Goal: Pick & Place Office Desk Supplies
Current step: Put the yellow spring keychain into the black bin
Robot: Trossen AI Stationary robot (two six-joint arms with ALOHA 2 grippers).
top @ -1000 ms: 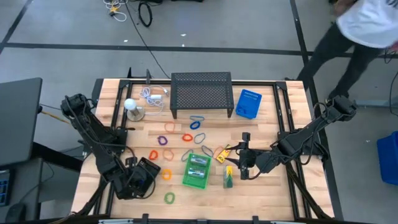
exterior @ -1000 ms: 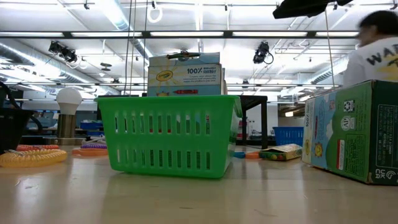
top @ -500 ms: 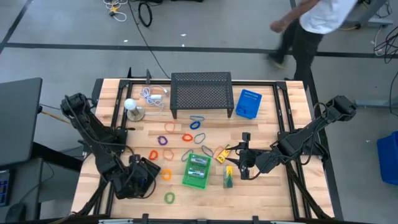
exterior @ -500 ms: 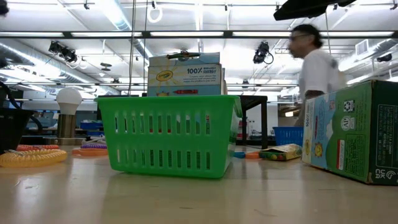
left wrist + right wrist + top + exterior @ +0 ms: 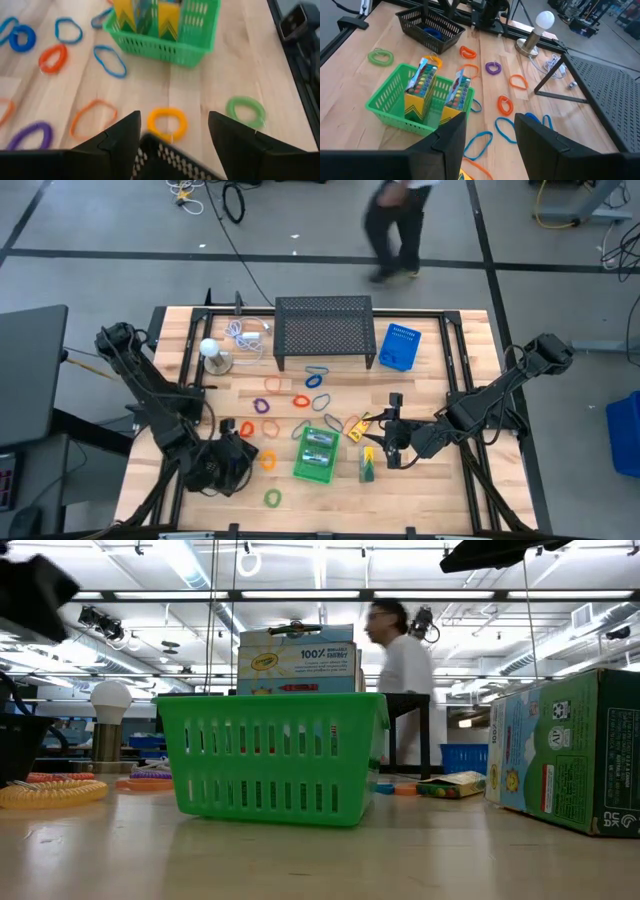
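Observation:
A green basket (image 5: 318, 455) at the table's middle front holds two yellow crayon boxes (image 5: 420, 85). Two more crayon boxes (image 5: 367, 465) lie right of it. Thin loops in orange (image 5: 167, 122), green (image 5: 245, 110), blue (image 5: 110, 61) and purple (image 5: 273, 384) are scattered on the wood. My left gripper (image 5: 172, 117) hovers open over a black mesh basket (image 5: 427, 22) at the front left, which has blue loops inside. My right gripper (image 5: 490, 120) hangs open above the loose crayon boxes, nothing between its fingers.
A black mesh riser (image 5: 323, 330) stands at the back middle, a blue basket (image 5: 399, 347) to its right. A white ball lamp (image 5: 209, 350) and a white cable (image 5: 245, 335) sit at the back left. A person (image 5: 400, 220) walks beyond the table.
My left arm has lifted a little and tipped over the black basket; its dark hand now shows at the low view's top left. The person behind the table has walked from the room's right toward the middle.

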